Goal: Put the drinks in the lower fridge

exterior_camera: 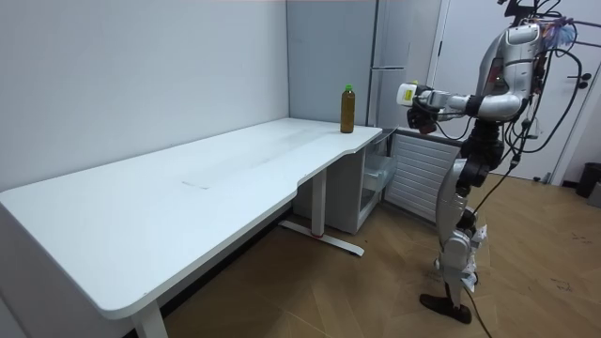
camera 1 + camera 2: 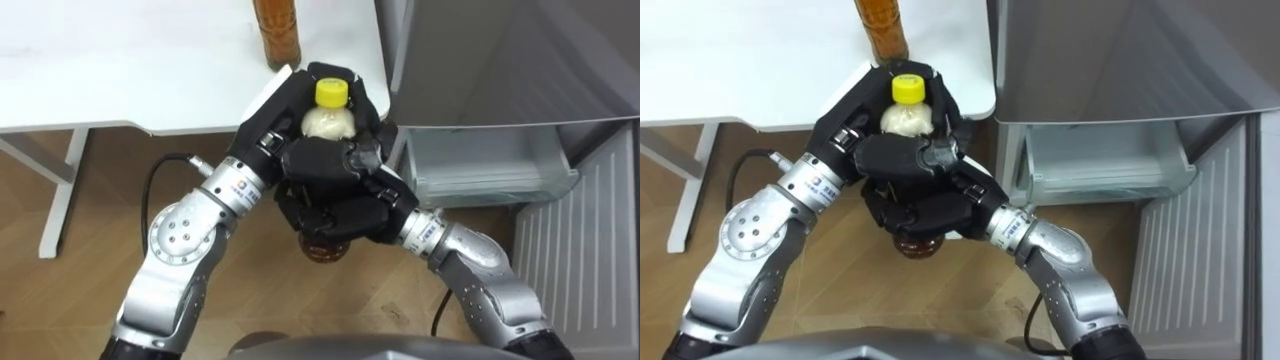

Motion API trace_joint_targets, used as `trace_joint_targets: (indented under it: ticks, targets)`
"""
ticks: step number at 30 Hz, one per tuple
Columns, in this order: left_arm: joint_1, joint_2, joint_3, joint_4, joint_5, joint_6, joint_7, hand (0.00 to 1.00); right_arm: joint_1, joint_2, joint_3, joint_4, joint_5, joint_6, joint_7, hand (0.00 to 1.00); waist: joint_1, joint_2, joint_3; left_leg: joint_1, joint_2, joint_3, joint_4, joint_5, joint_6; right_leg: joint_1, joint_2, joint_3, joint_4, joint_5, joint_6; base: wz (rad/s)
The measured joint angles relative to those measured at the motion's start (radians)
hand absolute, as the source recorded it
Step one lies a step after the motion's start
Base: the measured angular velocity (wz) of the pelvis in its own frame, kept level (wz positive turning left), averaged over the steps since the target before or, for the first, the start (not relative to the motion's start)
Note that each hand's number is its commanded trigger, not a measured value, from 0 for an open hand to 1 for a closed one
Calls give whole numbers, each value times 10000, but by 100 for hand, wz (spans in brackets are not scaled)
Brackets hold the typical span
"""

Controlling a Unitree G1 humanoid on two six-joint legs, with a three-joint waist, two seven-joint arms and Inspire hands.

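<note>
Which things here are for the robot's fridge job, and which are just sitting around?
For the job:
- yellow-capped bottle, gripped by the left robot hand and the right robot hand
- brown bottle, not yet picked up
- open lower fridge

Just there:
- white table, under the brown bottle
- wooden floor

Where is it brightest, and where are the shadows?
Left eye view: the table glows brightest, while the left hand and right hand, curled round the bottle, look darkest. Room view: shadow lies on the floor under the table.
</note>
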Motion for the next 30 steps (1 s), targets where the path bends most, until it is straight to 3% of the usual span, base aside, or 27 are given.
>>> trace_joint_targets:
  ticks: [6, 7, 13, 26, 27, 28, 29, 30]
  targets:
    - [8, 20, -3, 0, 67, -4, -10, 100, 38, 28, -2, 17, -13, -2, 17, 100, -2, -120, 33, -1, 3, -5, -3, 0, 0, 27, 15, -16, -54, 9, -15, 0]
    - [18, 20, -3, 0, 67, -4, -10, 0, 52, 32, -3, 19, -13, -2, 25, 100, 0, -169, 30, -8, 3, -5, -3, 0, 0, 28, 16, -18, -63, 9, -15, 0]
    - [50, 20, -6, 0, 54, -8, -10, 0, 75, 56, -1, 43, -14, -2, 51, 100, 3, -303, 25, -16, 2, -19, -1, 0, -1, 28, 16, -12, -68, 9, -15, 0]
    - [160, 88, -8, 12, -118, -8, -118, 0, 192, 58, -3, 64, -37, -12, 154, 100, -12, -157, 100, -90, 20, -17, -12, -2, -3, -51, 36, -5, -65, 10, -17, 0]
    - [170, 88, -8, 12, -118, -8, -118, 0, 204, 58, -8, 64, -38, -13, 156, 58, -9, -157, 99, -91, 19, -18, -12, -2, -3, -48, 36, -7, -68, 10, -17, 0]
    - [174, 89, -8, 12, -118, -8, -118, 0, 217, 58, -14, 64, -38, -14, 159, 38, -9, -157, 99, -89, 19, -18, -11, -2, -3, -46, 36, -8, -68, 10, -17, 0]
    - [174, 102, -2, 11, -118, -8, -118, 0, 237, 53, -41, 64, -39, -14, 164, 4, -7, -155, 98, -86, 18, -18, -9, -2, -3, -45, 36, -5, -69, 10, -17, 0]
    - [173, 102, 22, 6, -125, -45, -121, 0, 256, 25, -96, 102, -47, -10, 148, 10, -5, -154, 94, -82, 18, -19, -9, -2, -3, -43, 35, -3, -69, 10, -17, 0]
